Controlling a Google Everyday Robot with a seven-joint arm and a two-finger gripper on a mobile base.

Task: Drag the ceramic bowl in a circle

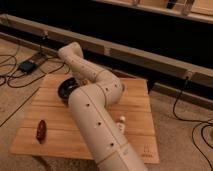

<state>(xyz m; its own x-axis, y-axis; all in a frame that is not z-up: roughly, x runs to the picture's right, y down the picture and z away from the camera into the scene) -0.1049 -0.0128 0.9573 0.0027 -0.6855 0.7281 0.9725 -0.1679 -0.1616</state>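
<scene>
The ceramic bowl [65, 89] is a round, shallow, dark bowl on the left part of the wooden table [135, 107]. My white arm [95, 117] rises from the front, bends near the table's middle, and its forearm [80, 62] runs up and left above the bowl. The gripper [75, 83] comes down at the bowl's right rim and is mostly hidden behind the arm.
A small red object [41, 129] lies near the table's front left corner. A small pale object [121, 121] stands right of the arm. A blue box [27, 65] and cables lie on the floor at the left. A dark wall runs behind the table.
</scene>
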